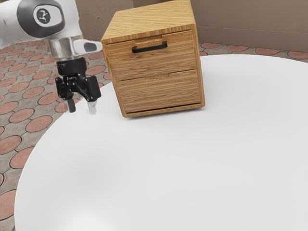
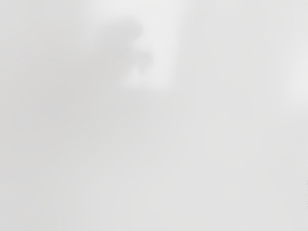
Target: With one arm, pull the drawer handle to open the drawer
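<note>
A wooden two-drawer cabinet [image 1: 154, 60] stands at the back of the round white table [image 1: 183, 163]. Its top drawer [image 1: 153, 54] carries a black bar handle [image 1: 149, 47] and looks flush with the front. The lower drawer [image 1: 159, 90] has no handle that I can see. My black gripper [image 1: 81, 108] hangs to the exterior view's left of the cabinet, over the table's edge, fingers pointing down and open with nothing between them. It is well below and left of the handle. The wrist view looks down on plain white tabletop [image 2: 154, 144] with a faint shadow [image 2: 125, 48].
The floor [image 1: 24, 96] around the table is paved with red-brown round tiles. A beige wall [image 1: 250, 24] runs behind the cabinet. The table surface stretches wide in front of the cabinet and to the exterior view's right.
</note>
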Tool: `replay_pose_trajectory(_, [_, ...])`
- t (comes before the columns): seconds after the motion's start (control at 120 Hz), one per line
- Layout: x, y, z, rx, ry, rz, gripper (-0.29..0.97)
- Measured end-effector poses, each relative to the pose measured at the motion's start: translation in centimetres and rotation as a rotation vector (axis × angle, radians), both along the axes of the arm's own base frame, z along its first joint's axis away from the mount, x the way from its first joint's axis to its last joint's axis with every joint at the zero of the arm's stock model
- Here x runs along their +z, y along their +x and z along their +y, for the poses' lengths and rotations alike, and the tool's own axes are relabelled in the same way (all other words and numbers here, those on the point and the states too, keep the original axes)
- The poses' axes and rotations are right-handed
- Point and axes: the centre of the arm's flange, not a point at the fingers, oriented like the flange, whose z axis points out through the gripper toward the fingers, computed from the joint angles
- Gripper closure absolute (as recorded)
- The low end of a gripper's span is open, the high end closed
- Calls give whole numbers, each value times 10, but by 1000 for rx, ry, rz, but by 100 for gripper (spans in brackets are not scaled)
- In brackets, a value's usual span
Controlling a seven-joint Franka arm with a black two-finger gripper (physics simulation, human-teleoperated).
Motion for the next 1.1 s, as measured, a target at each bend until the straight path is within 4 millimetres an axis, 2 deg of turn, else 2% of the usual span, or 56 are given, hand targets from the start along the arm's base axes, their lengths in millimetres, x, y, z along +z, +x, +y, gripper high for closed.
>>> replay_pose_trajectory(0.075, [4, 14, -5, -10, 18, -88, 0])
replay_pose_trajectory(0.175, [11, 24, -5, -10, 34, -171, 0])
replay_pose_trajectory(0.225, [32, 20, -11, -9, 59, -227, 0])
replay_pose_trajectory(0.258, [70, 7, -25, -14, 98, -300, 0])
replay_pose_trajectory(0.275, [92, -2, -37, -23, 118, -342, 0])
replay_pose_trajectory(0.292, [117, -14, -58, -45, 137, -391, 0])
replay_pose_trajectory(0.325, [157, -35, -113, -122, 156, -473, 0])
replay_pose_trajectory(0.358, [178, -51, -174, -222, 157, -526, 0])
replay_pose_trajectory(0.4, [180, -61, -240, -343, 151, -550, 0])
replay_pose_trajectory(0.442, [170, -63, -282, -425, 141, -548, 0])
replay_pose_trajectory(0.483, [162, -61, -302, -467, 132, -549, 0])
replay_pose_trajectory(0.542, [155, -59, -312, -488, 151, -549, 0])
replay_pose_trajectory(0.592, [152, -58, -313, -494, 193, -544, 0])
replay_pose_trajectory(0.633, [148, -52, -302, -495, 239, -538, 0])
replay_pose_trajectory(0.717, [133, -20, -250, -497, 313, -525, 0])
replay_pose_trajectory(0.767, [125, -4, -227, -527, 338, -528, 0])
replay_pose_trajectory(0.9, [92, 38, -150, -595, 381, -511, 1])
replay_pose_trajectory(0.967, [78, 53, -124, -658, 386, -513, 1])
replay_pose_trajectory(1.1, [62, 73, -93, -807, 396, -533, 1])
